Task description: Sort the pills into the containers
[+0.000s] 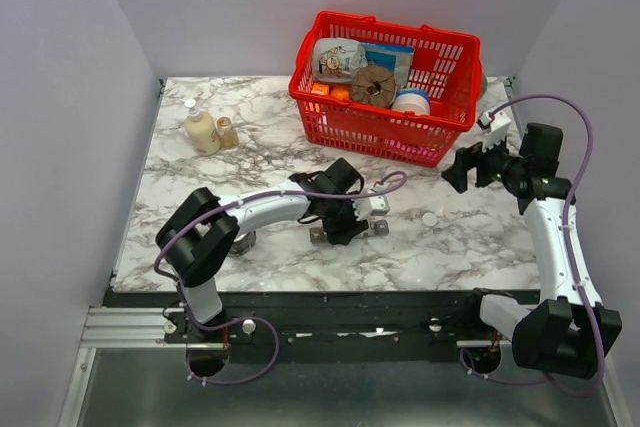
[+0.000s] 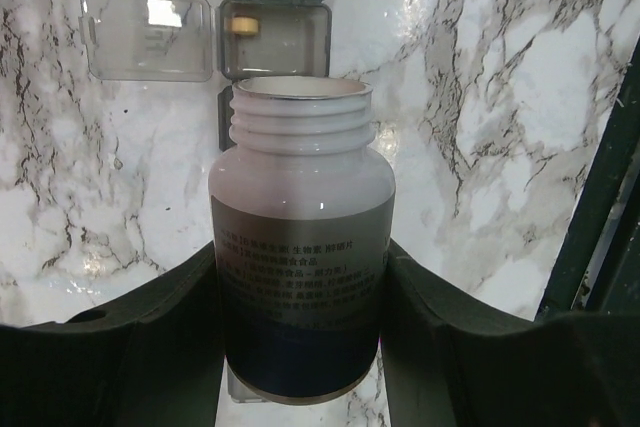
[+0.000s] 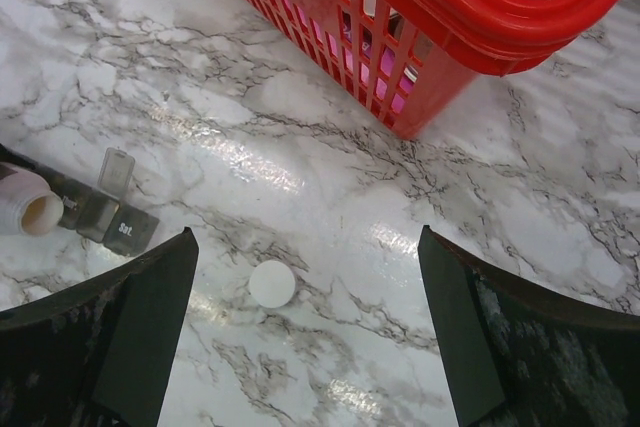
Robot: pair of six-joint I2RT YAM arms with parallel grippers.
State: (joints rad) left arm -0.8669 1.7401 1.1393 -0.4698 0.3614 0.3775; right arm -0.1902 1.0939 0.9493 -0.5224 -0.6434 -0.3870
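Left arm reaches from its base to mid-table, elbow bent, forearm running right, wrist low. Left gripper (image 2: pixel 300 347) is clamped on a white bottle (image 2: pixel 300 247), both fingers (image 2: pixel 150 347) pressed to its sides. The bottle has no cap and is tipped over, its mouth pointing away from the wrist toward the containers (image 2: pixel 275 32). The containers, a dark grey strip, lie on the table (image 1: pixel 250 97) just under and ahead of the bottle mouth. One compartment is open, its clear lid (image 2: pixel 150 32) flipped sideways, with a small tan pill (image 2: pixel 243 24) inside. The next compartment is shut.

Right arm stands along the table's right edge, forearm going up and away, wrist bent in toward the left. Right gripper (image 3: pixel 300 347) hovers above the table with its jaws spread wide, gripping nothing. A white cap (image 3: pixel 272 283) lies on the marble below, between the fingers in the wrist view. The red basket (image 3: pixel 450 27) sits just beyond, at the back
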